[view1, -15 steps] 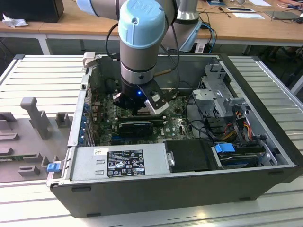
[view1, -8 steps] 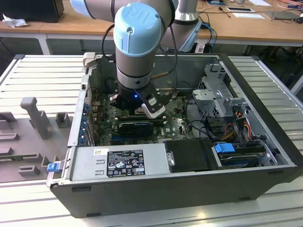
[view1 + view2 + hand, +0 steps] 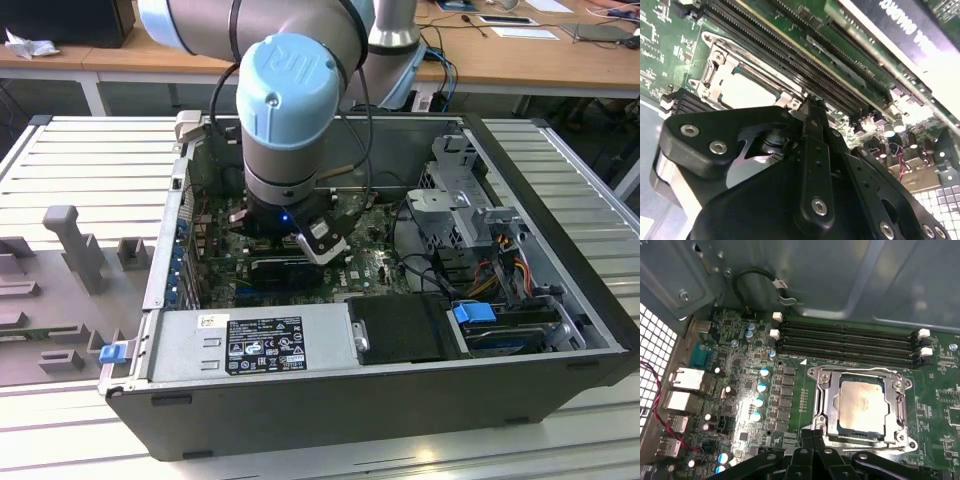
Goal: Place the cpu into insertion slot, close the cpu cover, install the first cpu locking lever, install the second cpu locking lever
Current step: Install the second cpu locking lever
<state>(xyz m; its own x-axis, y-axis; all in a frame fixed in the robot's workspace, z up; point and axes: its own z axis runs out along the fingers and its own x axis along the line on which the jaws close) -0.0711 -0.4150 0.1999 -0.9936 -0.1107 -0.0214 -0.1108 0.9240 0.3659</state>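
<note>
Reaching down into the open computer case [image 3: 330,400], the arm [image 3: 290,110] is hanging over the green motherboard [image 3: 365,265] in the exterior view, case lying on a ribbed metal table [image 3: 90,170]. Gripper [image 3: 812,435] is sitting right at the edge of the insertion slot [image 3: 822,405] in the first wrist view, fingertips pinched together, narrow, holding nothing visible. In the second wrist view the gripper [image 3: 812,102] is showing the same closed tip, just beside the socket.

Cpu [image 3: 860,407] is lying flat inside the insertion slot, pale silvery face up, seated square. Cpu cover [image 3: 900,400] is lying down over the socket, framing the cpu through its window. Cannot tell whether the locking levers are latched. In the second wrist view the cpu [image 3: 747,90] and the cpu cover [image 3: 715,65] are showing just past the gripper tip.

Memory slots [image 3: 850,342] are running in long black rows just beside the socket, on the side away from the gripper. Capacitors [image 3: 760,387] are standing in a line near the socket. A silver-grey power supply box [image 3: 400,330] is sitting at the near case wall in the exterior view, with a blue clip [image 3: 475,312] beside it.
</note>
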